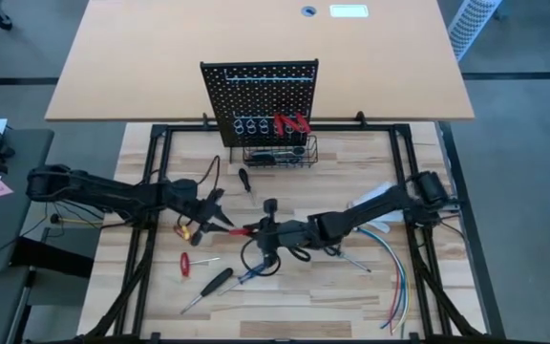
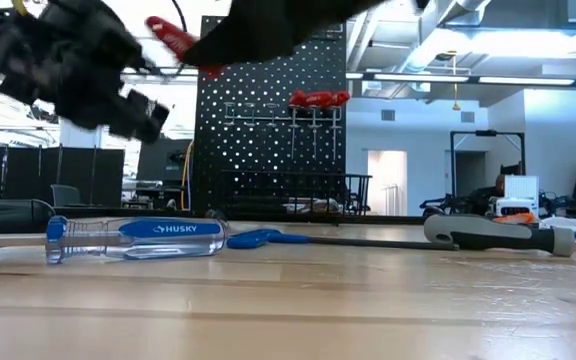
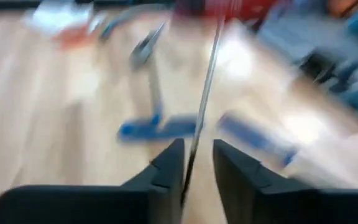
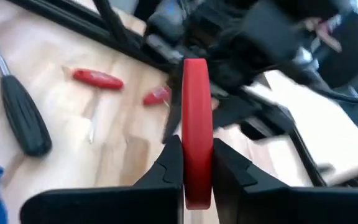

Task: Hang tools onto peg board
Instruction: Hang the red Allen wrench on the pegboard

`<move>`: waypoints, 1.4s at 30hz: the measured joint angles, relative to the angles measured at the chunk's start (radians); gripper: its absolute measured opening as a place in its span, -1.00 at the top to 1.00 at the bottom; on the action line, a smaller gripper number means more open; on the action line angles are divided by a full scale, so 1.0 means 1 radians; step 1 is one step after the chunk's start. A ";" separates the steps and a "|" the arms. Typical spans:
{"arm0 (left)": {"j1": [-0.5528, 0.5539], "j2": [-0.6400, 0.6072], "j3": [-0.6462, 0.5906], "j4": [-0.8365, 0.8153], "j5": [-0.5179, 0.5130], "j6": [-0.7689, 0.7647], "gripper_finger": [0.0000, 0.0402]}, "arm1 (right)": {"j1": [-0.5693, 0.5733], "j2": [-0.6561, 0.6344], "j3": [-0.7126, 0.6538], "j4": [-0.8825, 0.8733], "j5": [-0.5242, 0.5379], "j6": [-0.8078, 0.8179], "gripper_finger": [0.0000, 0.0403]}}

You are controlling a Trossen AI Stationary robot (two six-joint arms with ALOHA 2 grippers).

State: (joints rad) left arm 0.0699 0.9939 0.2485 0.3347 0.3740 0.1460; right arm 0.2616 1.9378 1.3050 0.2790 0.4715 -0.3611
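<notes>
Claws meet mid-worktop (image 1: 351,287): your right claw (image 4: 196,163) pinches the red-handled screwdriver (image 4: 196,124), your left claw (image 3: 197,163) lets go of its thin metal shaft (image 3: 207,87).

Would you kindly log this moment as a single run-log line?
left gripper: opening around shaft | right gripper: shut on red-handled screwdriver handle | handover mid-table | pliers on peg board
</notes>
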 joint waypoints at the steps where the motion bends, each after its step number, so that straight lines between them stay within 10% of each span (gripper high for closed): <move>1: 0.008 0.000 0.000 -0.044 -0.024 0.008 0.49 | 0.001 -0.022 0.017 -0.059 0.027 0.028 0.79; 8: 0.025 0.001 -0.011 -0.273 -0.217 -0.036 0.30 | -0.050 -0.160 0.213 -0.539 0.289 0.302 0.79; 18: 0.016 0.000 -0.042 -0.245 -0.285 -0.071 0.32 | -0.288 -0.028 0.774 -1.196 0.287 0.600 0.78; 24: -0.006 0.001 -0.043 -0.247 -0.285 -0.076 0.32 | -0.372 0.063 0.963 -1.260 0.226 0.540 0.78; 42: -0.022 0.001 -0.043 -0.243 -0.284 -0.097 0.32 | -0.479 0.108 0.966 -1.273 0.056 0.511 0.78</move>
State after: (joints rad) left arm 0.0479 0.9946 0.2058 0.0919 0.0897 0.0493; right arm -0.2174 2.0462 2.2708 -0.9940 0.5279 0.1501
